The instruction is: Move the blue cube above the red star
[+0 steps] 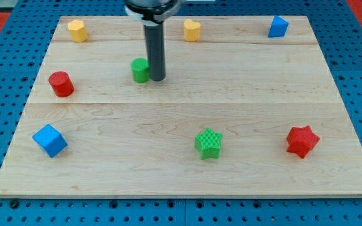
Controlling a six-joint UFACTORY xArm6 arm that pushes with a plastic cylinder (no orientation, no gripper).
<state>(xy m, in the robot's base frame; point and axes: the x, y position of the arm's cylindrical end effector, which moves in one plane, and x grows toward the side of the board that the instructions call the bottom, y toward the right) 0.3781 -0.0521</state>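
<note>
The blue cube [49, 140] lies near the board's lower left corner. The red star [302, 140] lies at the lower right, far across the board from the cube. My tip [158, 79] rests on the board in the upper middle, just right of a green cylinder [140, 69] and touching or nearly touching it. The tip is far from both the blue cube and the red star.
A red cylinder [61, 83] sits at the left. A yellow hexagon block [76, 29] is at the top left, a yellow heart-like block [192, 29] at the top middle, a blue wedge-shaped block [278, 26] at the top right. A green star [208, 143] lies at the lower middle, between cube and red star.
</note>
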